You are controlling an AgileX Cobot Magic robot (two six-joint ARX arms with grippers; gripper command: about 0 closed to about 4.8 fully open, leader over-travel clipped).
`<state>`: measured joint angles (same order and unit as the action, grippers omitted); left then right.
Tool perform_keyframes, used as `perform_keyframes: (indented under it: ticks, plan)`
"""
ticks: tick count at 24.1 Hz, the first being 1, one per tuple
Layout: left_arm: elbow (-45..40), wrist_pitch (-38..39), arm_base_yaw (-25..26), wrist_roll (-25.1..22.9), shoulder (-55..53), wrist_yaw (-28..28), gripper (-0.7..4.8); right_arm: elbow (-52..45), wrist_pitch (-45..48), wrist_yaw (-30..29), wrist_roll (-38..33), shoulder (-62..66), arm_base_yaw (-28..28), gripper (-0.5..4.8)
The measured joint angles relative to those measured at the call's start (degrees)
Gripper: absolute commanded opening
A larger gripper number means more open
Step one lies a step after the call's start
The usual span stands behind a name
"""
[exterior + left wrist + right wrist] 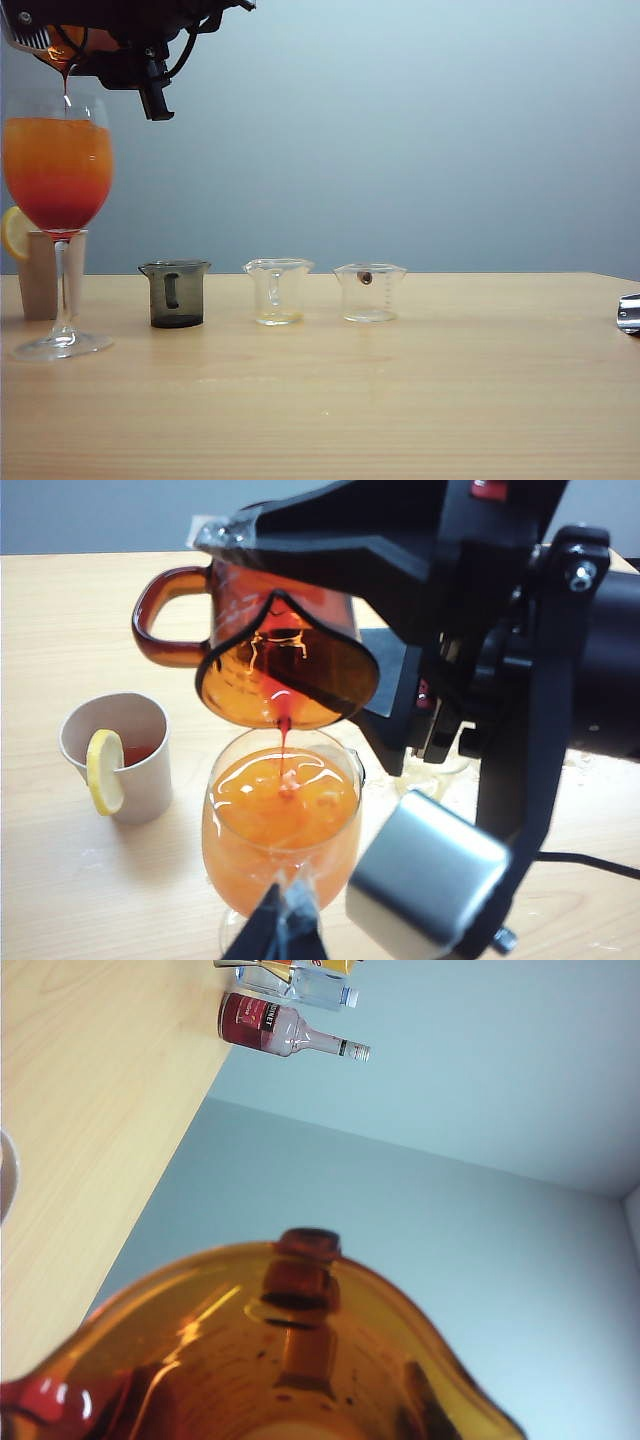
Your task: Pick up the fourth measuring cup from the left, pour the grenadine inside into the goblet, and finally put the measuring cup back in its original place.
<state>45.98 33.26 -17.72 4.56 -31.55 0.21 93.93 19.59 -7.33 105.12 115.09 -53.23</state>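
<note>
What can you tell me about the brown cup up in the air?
The brown cup is see-through amber plastic with a looped side handle and a pouring lip. The right gripper holds it tipped over the wine glass, without touching it. A thin red stream runs from its lip into the orange drink.

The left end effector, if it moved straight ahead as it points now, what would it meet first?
Probably the goblet: the left end effector points at its bowl, just ahead, though depth is unclear.
</note>
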Motion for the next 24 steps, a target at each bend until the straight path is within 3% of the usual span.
perform_keyframes:
  ticks: [24]
  plan:
    - [0.00,0.02,0.00,0.00,0.02,0.00,-0.06,0.07,0.02,0.00,1.42,0.00,0.17,-0.06]
